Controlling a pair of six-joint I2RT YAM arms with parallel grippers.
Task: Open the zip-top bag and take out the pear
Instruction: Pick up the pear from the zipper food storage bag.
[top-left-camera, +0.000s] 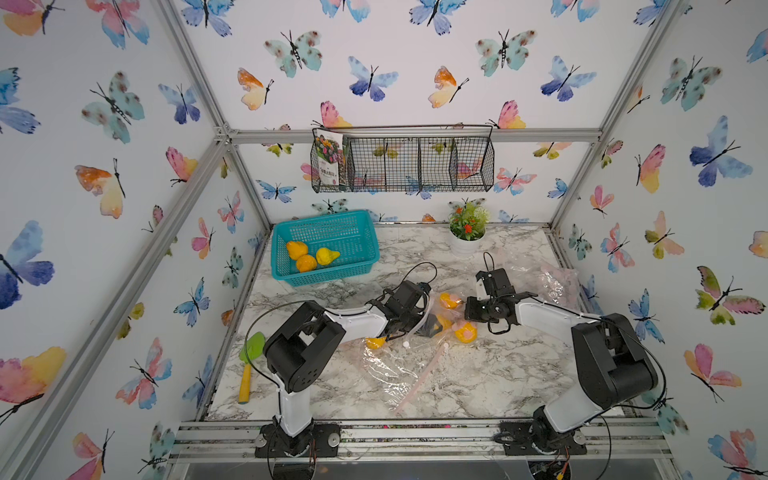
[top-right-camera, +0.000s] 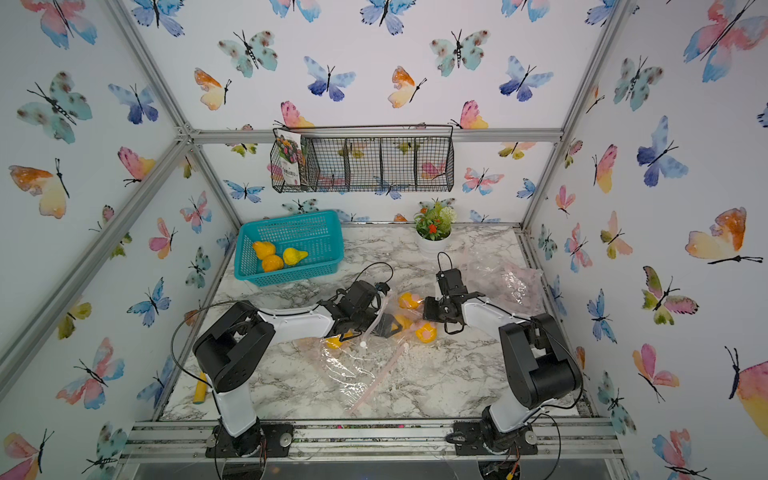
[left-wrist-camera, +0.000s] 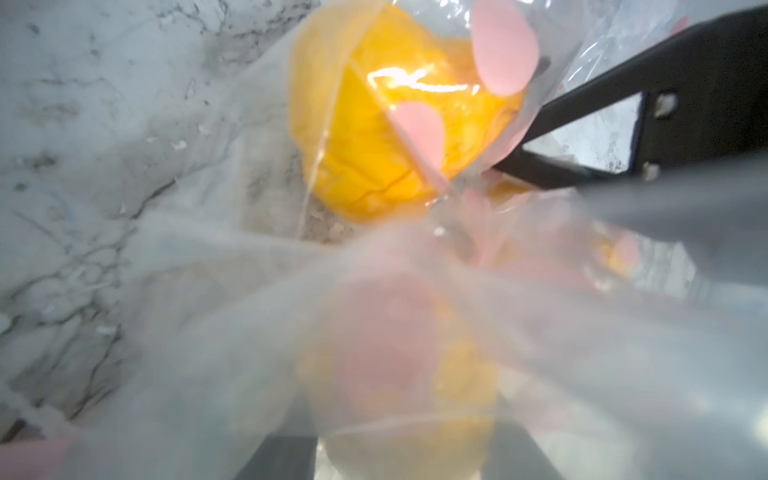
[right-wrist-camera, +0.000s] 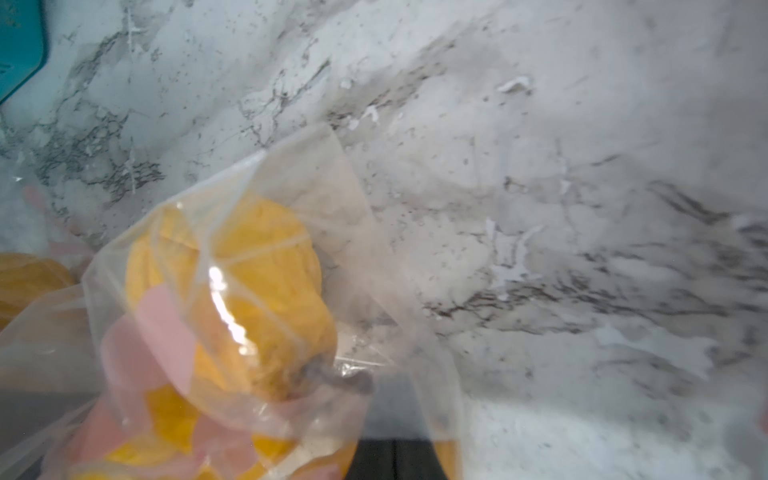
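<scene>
While the clear bag (top-left-camera: 390, 374) lies crumpled in the middle of the marble bench (top-left-camera: 519, 374), both arms reach into its far end from opposite sides. Its pink zip strip (top-left-camera: 432, 365) trails toward the front edge.

Yellow pears show among the film in both top views. One (top-left-camera: 451, 300) is just beside the wrist of the right arm (top-left-camera: 540, 316), one (top-left-camera: 465, 332) is a little nearer the front, and one (top-left-camera: 376, 343) is under the left arm (top-left-camera: 357, 320). Whether the front one is inside the film or beside it, I cannot tell.

The right jaws are closed tight. In the right wrist view the film, printed with pink patches, wraps a pear (right-wrist-camera: 257, 291) and runs down to them, so they appear to pinch the bag.

The left jaws are buried in the bag. Film lies blurred against the left wrist camera, so I cannot tell how far open they are or whether they hold anything. Beyond the blur a pear (left-wrist-camera: 374, 145) rests on the bench behind the film.

A teal basket (top-left-camera: 332, 224) at the back left holds three more pears. A potted plant (top-left-camera: 467, 237) stands at the back, and crumpled plastic (top-left-camera: 552, 278) lies at the back right. A green toy shovel (top-left-camera: 251, 365) lies at the left edge. A wire rack (top-left-camera: 415, 166) on the back wall has a seed packet (top-left-camera: 330, 160) in its left compartment.
</scene>
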